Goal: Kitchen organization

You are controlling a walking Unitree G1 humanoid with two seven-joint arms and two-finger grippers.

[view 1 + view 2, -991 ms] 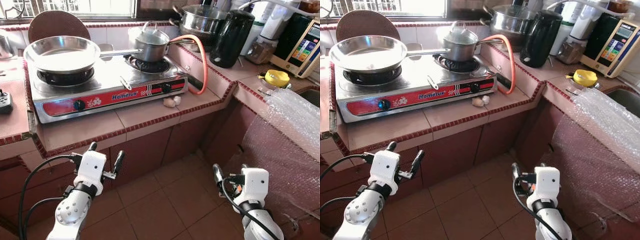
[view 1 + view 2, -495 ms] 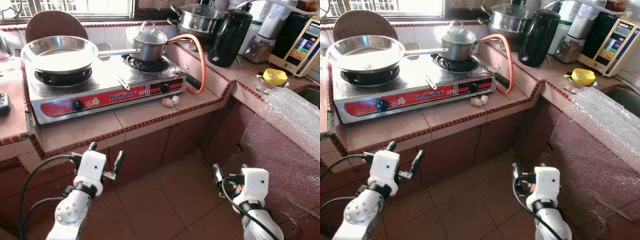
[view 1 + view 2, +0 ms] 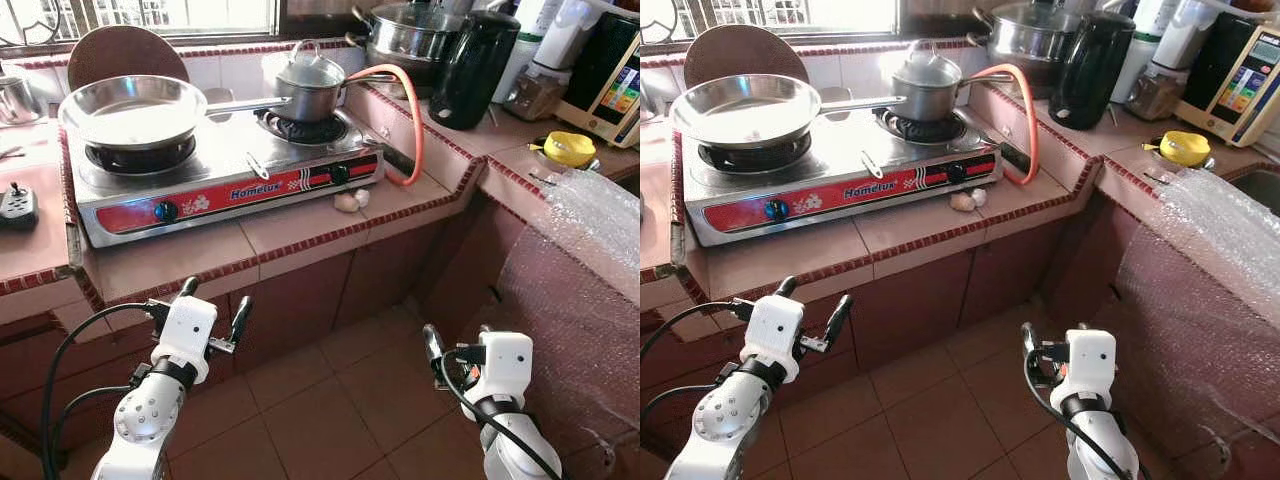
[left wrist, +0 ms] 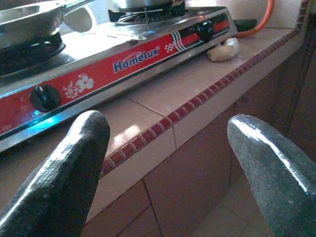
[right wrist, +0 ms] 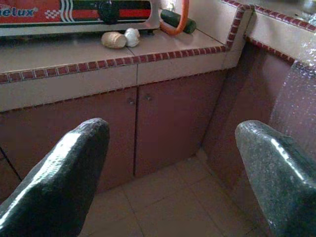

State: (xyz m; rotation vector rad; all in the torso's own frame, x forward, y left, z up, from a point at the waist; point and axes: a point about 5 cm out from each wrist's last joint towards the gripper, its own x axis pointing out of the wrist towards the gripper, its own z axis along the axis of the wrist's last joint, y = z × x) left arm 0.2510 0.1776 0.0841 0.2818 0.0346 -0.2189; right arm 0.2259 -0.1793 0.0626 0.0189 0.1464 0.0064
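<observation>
While both arms hang low in front of the cabinet doors, nothing is yet held. The tiled counter [image 3: 300, 225] runs along the wall and turns a corner toward the sink side, where a sheet of bubble wrap [image 3: 590, 250] drapes over the edge. The gas stove [image 3: 220, 165] sits on the counter below the window. On its left burner rests the frying pan [image 3: 130, 108]; it is judged stiff, moderately heavy and smooth, best taken by its long handle, which points toward the saucepan [image 3: 312, 88] on the other burner. The saucepan carries a lid that may slide if tilted; grip its side handle. Behind it stand a large lidded pot [image 3: 412, 30] and a black kettle [image 3: 473, 68], the kettle likely light if empty. An orange gas hose [image 3: 412, 120] loops from the stove; avoid snagging it. A small garlic bulb and a piece of tan root lie just beside the stove front, light and easily crushed.

The left gripper [image 3: 212, 312] is wide open and empty. The right gripper [image 5: 168, 173] is likewise spread wide, empty, above the tiled floor [image 3: 300, 410].
</observation>
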